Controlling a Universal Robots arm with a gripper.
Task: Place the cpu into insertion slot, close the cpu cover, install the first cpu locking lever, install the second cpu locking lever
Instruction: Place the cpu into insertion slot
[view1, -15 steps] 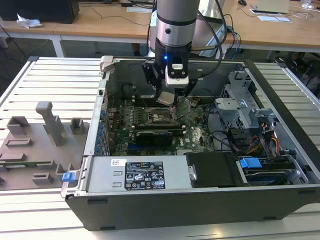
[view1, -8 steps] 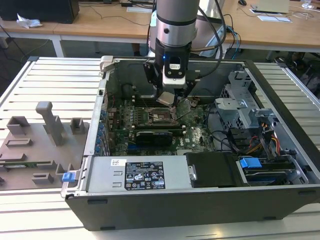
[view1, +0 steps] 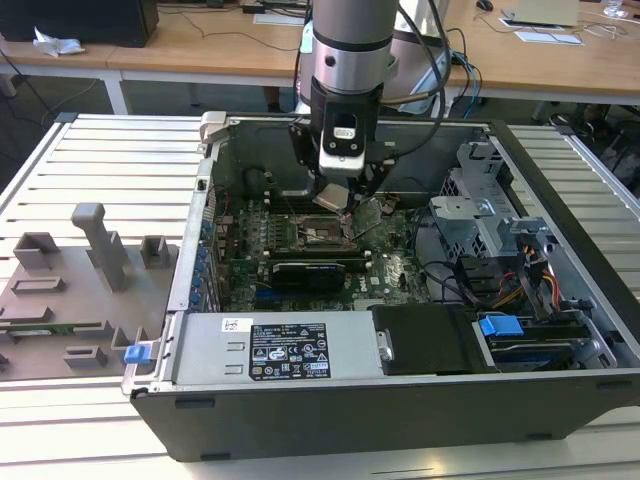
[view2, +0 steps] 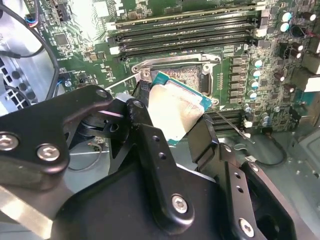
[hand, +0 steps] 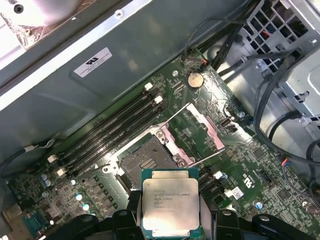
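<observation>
My gripper (view1: 337, 197) is shut on the cpu (view1: 334, 199), a small silver-topped square chip with a green edge. It hangs just above the green motherboard (view1: 385, 270) inside the open computer case. In both wrist views the black fingers (view2: 142, 96) clamp two opposite edges of the cpu (view2: 175, 111) (hand: 169, 201). The insertion slot (hand: 144, 162) (view2: 186, 73) lies bare with its dark centre showing, right beside the chip and a little below it. The cpu cover (hand: 193, 131) is swung open, its windowed frame lying off to the slot's side. A thin wire lever (view2: 233, 122) sticks out loose.
Long memory slots (hand: 112, 127) run beside the socket. A black card (view1: 310, 270) sits in front of it, and a grey power supply (view1: 270, 345) spans the case front. Drive cage and cables (view1: 500, 250) fill the exterior view's right. A grey fixture tray (view1: 70, 290) lies outside the case.
</observation>
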